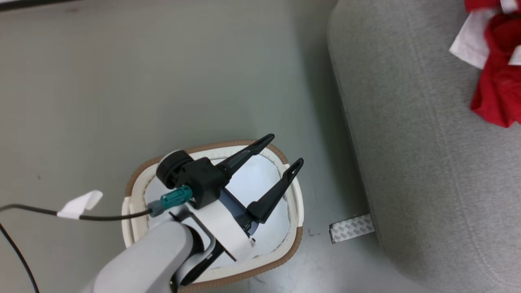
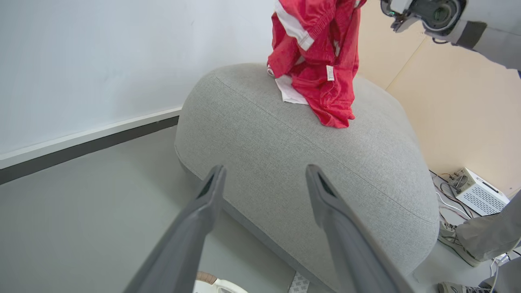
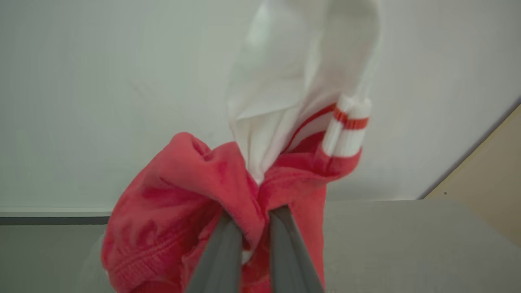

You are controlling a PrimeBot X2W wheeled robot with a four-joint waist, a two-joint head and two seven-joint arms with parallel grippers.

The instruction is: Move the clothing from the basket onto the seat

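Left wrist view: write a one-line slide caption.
Red clothing hangs down onto the grey seat beyond the open left gripper.

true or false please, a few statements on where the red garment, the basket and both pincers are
1. The right pincer is shut on the red sports garment. True.
2. The left pincer grips a cloth. False: it is open and holds nothing, above the basket.
3. The garment's lower end touches the grey sofa. True.
4. The basket stands on the sofa. False: it stands on the floor beside the sofa.
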